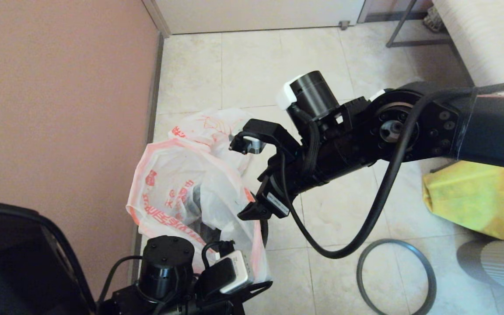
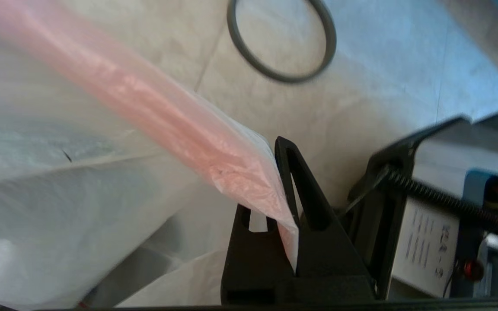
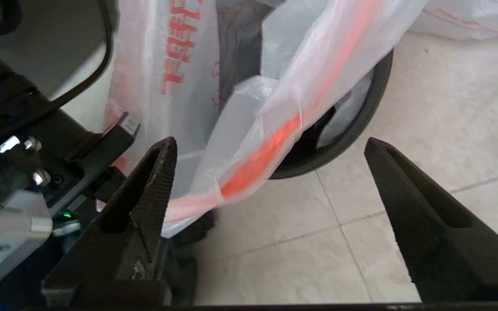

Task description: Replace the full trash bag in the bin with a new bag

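Note:
The new bag [image 1: 177, 192], milky white with an orange-pink hem and red print, hangs spread over the bin. Only part of the bin's dark rim [image 3: 361, 125] shows beneath it. My left gripper [image 2: 287, 224] is shut on the bag's pink hem [image 2: 231, 164], low at the near side. My right gripper [image 3: 270, 142] is open beside the bag's right edge, with nothing between its fingers [image 3: 158, 181]. The full trash bag [image 1: 210, 124], printed with red line drawings, lies on the floor behind the bin. The grey hoop rim [image 1: 427, 271] lies flat on the tiles to the right.
A pink wall [image 1: 59, 100] stands close on the left of the bin. A yellow bag [image 1: 475, 201] sits on the floor at the right, with a grey ribbed object [image 1: 501, 262] below it. A dark object [image 1: 11, 258] fills the lower left corner.

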Tool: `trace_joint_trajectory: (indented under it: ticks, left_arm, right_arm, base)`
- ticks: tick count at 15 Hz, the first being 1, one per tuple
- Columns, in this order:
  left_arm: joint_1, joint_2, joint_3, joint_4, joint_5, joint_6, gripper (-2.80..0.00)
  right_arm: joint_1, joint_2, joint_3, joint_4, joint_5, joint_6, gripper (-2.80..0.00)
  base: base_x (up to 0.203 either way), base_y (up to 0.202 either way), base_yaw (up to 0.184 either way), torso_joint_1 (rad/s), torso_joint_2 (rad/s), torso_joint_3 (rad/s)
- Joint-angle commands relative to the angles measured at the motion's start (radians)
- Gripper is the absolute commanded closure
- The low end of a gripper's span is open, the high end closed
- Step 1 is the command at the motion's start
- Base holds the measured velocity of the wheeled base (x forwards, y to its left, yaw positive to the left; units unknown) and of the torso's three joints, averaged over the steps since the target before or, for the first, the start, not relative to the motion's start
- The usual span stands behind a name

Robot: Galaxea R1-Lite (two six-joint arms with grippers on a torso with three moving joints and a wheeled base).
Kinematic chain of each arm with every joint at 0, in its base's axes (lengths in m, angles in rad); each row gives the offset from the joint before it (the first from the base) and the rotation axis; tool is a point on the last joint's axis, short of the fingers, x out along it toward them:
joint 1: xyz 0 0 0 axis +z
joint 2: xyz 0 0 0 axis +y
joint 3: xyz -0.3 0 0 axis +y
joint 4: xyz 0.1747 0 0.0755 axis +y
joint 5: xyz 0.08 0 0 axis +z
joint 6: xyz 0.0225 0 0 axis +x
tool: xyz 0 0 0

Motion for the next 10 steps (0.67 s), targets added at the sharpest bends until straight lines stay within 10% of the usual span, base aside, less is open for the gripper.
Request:
trace_joint_trajectory:
  ticks: [1, 8, 9, 10]
  left_arm:
    - [-0.001, 0.037, 0.015, -0.004, 0.0, 0.007, 0.0]
    - [-0.005, 0.065, 0.025, -0.004, 0.001, 0.029, 0.0]
    - [-0.005, 0.068, 0.024, -0.003, 0.0, 0.029, 0.0]
    - [-0.005, 0.07, 0.025, -0.002, 0.0, 0.029, 0.0]
  right_arm:
    - [0.004, 0.023, 0.0, 0.003, -0.028, -0.008, -2.8]
    - [0.029, 0.076, -0.01, 0.035, -0.116, -0.067, -2.8]
    - [0.029, 0.081, -0.014, 0.046, -0.118, -0.075, 0.0]
    - [0.029, 0.084, -0.014, 0.049, -0.119, -0.08, 0.0]
  base:
    - [0.0, 0.0, 0.0, 0.0, 0.0, 0.0]
    - [0.0, 0.0, 0.0, 0.0, 0.0, 0.0]
    - [0.0, 0.0, 0.0, 0.0, 0.0, 0.0]
    - [0.0, 0.0, 0.0, 0.0, 0.0, 0.0]
